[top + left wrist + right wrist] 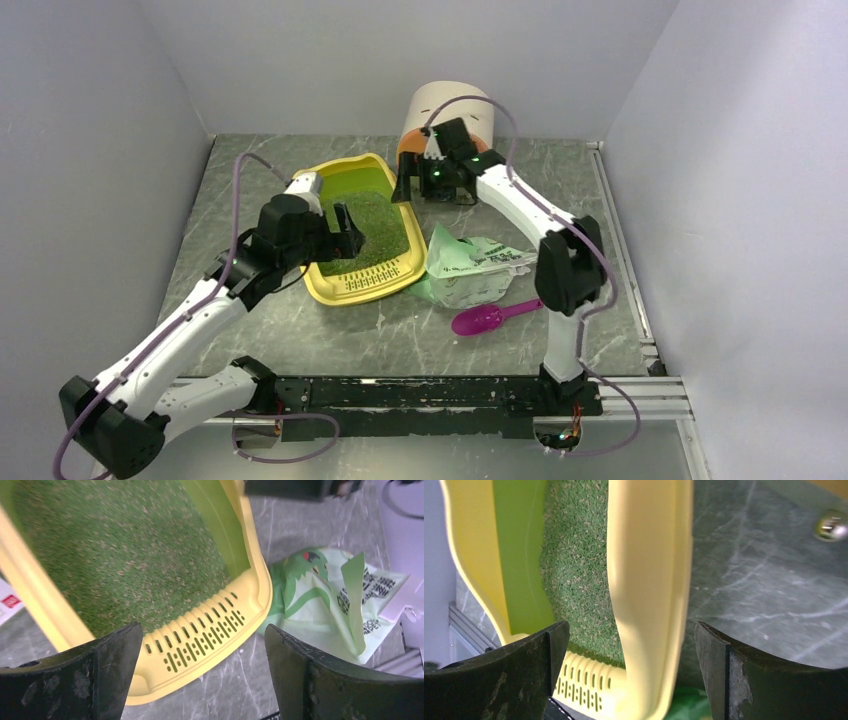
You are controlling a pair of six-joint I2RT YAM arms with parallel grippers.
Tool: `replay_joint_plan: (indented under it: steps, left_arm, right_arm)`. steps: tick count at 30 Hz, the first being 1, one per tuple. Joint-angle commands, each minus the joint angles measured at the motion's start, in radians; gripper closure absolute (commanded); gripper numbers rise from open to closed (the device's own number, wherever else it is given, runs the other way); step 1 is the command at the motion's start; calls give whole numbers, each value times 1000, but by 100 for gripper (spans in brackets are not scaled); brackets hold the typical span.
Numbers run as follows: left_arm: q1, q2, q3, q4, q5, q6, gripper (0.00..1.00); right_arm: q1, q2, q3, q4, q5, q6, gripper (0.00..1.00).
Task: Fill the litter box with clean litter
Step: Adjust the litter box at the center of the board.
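Shallow yellow plastic litter box (368, 284), long axis near–far, sits under released left gripper (347, 228); right gripper (418, 188), also released, at its far-right rim.

We're looking at the litter box (372, 284), a shallow yellow tray with rounded corners, sitting angled on the desk (400, 340) with its slotted grille at the near end. The clean litter (375, 235), fine greenish-grey granules, covers the floor right up to the grille, and the walls rise bare above it.
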Motion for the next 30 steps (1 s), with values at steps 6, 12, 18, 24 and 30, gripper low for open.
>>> replay_joint_plan:
  steps: [6,12,18,24,30]
  left_arm:
    - [-5,-73,21,-112,-181,10,3]
    - [-6,-79,37,-126,-183,27,3]
    - [-5,-72,49,-133,-182,39,3]
    - [-6,-67,54,-138,-193,41,3]
    - [-6,-68,58,-150,-207,42,3]
  right_arm:
    - [72,176,162,-64,34,40,0]
    - [91,190,135,-51,53,49,0]
    - [95,206,115,-53,47,55,0]
    - [130,181,86,-32,38,66,0]
    - [162,136,15,7,49,126,0]
